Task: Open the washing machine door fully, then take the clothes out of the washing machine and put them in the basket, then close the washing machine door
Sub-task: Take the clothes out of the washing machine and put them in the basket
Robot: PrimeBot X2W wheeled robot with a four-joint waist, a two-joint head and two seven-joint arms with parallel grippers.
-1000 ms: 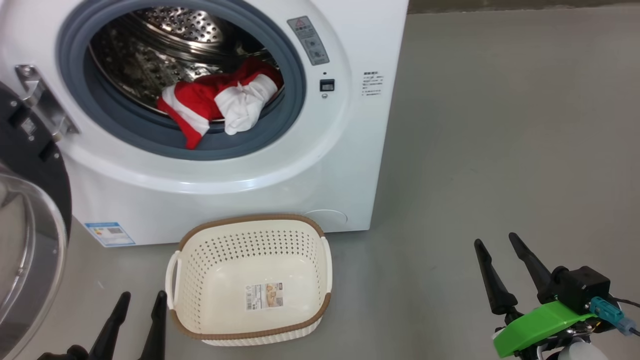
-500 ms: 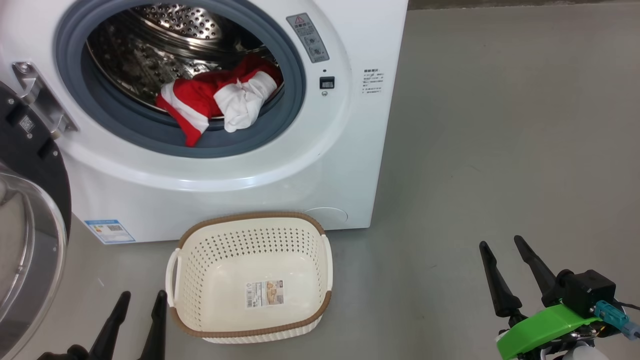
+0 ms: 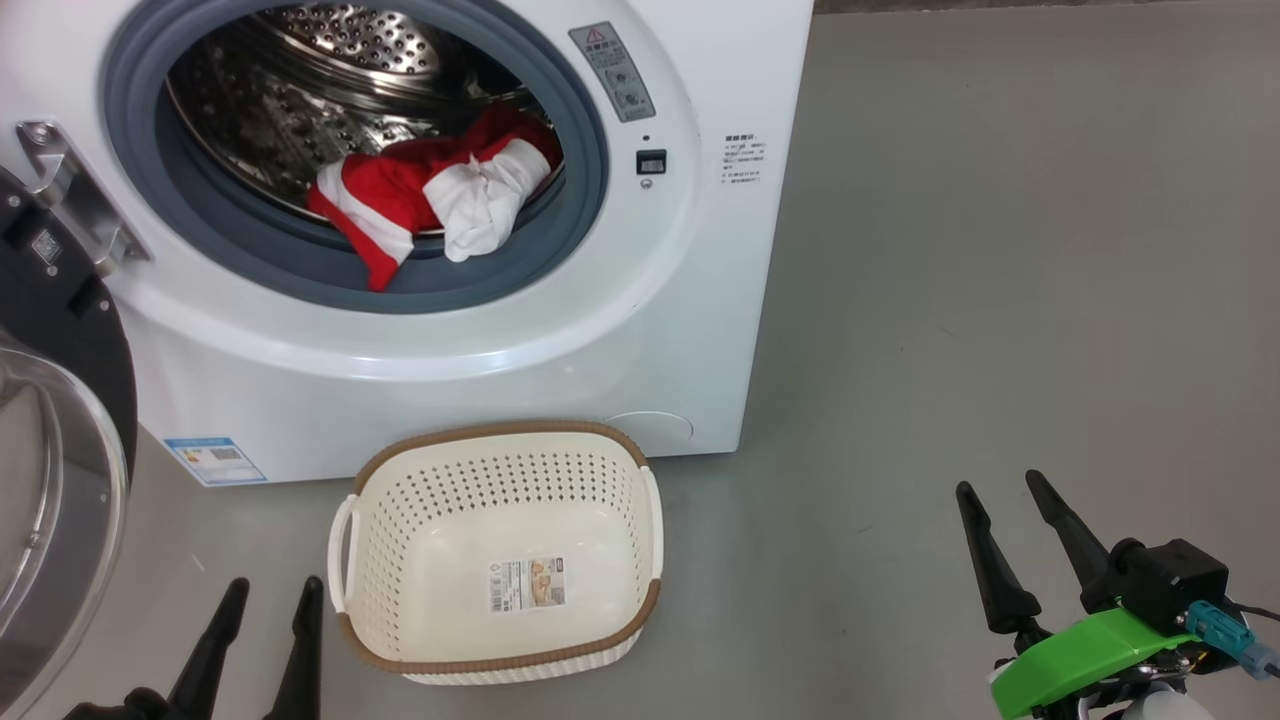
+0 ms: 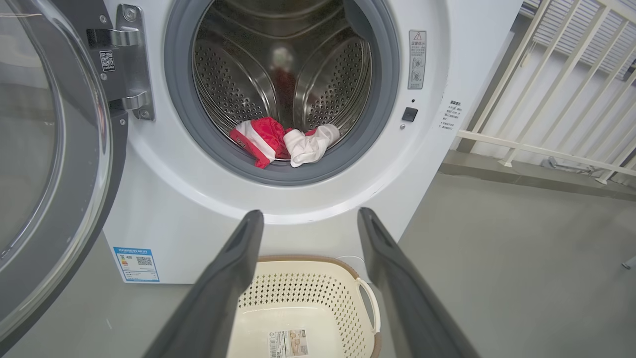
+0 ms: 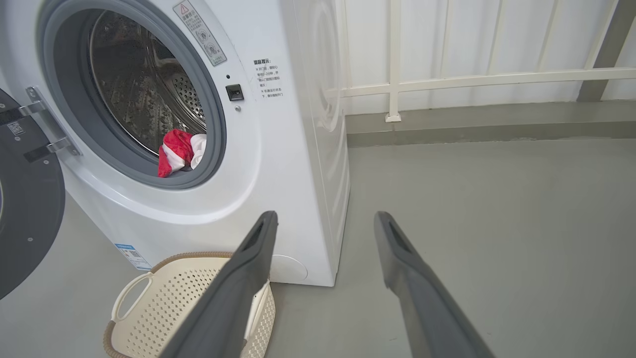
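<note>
Far left: I see washing machine door (image 3: pixel 70 340) swung open, glossy black ring, bulged clear glass. My left gripper (image 3: pixel 275 582) low, just left of basket, fingers spread, empty.

Washing machine (image 3: pixel 700 300): white front, grey-blue seal, perforated steel drum. Clothes (image 3: pixel 430 205) at drum mouth: red piece with white bands drooping onto seal, white piece bunched against its right side.

Basket (image 3: pixel 500 432): cream, brown rim, on floor just before machine.

My right gripper (image 3: pixel 998 482) well right, fingers apart, empty.

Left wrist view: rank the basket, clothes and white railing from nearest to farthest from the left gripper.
1. basket, just below the left gripper.
2. clothes, ahead inside the washing machine.
3. white railing, far right, beyond it.
</note>
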